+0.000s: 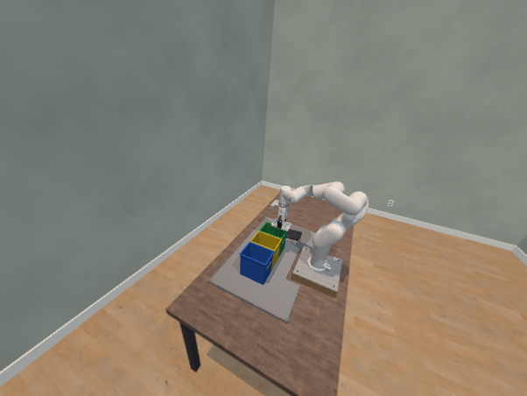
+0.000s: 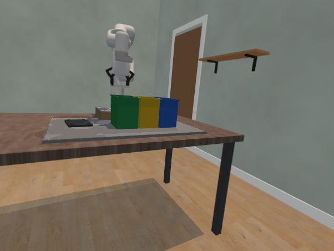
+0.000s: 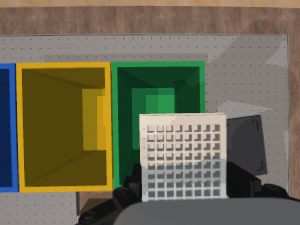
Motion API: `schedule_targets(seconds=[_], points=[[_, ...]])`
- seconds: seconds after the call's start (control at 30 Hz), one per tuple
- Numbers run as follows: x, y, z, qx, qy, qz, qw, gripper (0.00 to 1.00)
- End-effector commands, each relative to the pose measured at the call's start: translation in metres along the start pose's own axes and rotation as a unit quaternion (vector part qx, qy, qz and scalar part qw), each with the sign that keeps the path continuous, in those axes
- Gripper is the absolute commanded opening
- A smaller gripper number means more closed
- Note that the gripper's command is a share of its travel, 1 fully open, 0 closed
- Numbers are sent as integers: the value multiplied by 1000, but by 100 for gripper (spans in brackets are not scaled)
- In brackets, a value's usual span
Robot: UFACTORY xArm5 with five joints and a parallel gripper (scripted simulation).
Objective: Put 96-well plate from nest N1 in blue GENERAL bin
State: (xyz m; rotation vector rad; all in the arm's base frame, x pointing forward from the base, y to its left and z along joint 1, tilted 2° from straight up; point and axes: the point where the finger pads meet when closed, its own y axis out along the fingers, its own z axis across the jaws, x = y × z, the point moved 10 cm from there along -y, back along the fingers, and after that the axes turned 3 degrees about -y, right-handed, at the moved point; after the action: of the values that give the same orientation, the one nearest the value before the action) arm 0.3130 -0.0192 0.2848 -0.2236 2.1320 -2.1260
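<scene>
My gripper (image 1: 280, 222) (image 2: 120, 81) (image 3: 182, 177) is shut on the white 96-well plate (image 3: 182, 156) (image 1: 283, 225) and holds it level in the air. In the wrist view the plate hangs over the near right part of the green bin (image 3: 157, 64) (image 1: 273, 230) (image 2: 125, 112) and the left edge of the empty black plate nest (image 3: 248, 144) (image 1: 294, 235) (image 2: 78, 123). The yellow bin (image 3: 62, 65) (image 1: 266, 240) (image 2: 148, 112) stands in the middle of the row. The blue bin (image 3: 5, 129) (image 1: 256, 263) (image 2: 167, 112) stands at the far end from the gripper. All three bins are upright.
The bins and the nest stand on a grey mat (image 1: 263, 293) (image 2: 125, 133) on a wooden table (image 1: 245, 333). The arm's base plate (image 1: 317, 273) is beside the mat. The arm's wooden base mount stands behind the green bin.
</scene>
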Motion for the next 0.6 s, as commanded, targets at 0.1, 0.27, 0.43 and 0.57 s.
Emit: schedule_targets(seconds=[0.1,0.27,0.43,0.57], points=[[-5,-1,-21,1,0,2,1000,0],[-9,-1,-38,2,0,3,1000,0],[-11,-1,-48,2,0,3,1000,0],[-14,-1,-61,2,0,4,1000,0]])
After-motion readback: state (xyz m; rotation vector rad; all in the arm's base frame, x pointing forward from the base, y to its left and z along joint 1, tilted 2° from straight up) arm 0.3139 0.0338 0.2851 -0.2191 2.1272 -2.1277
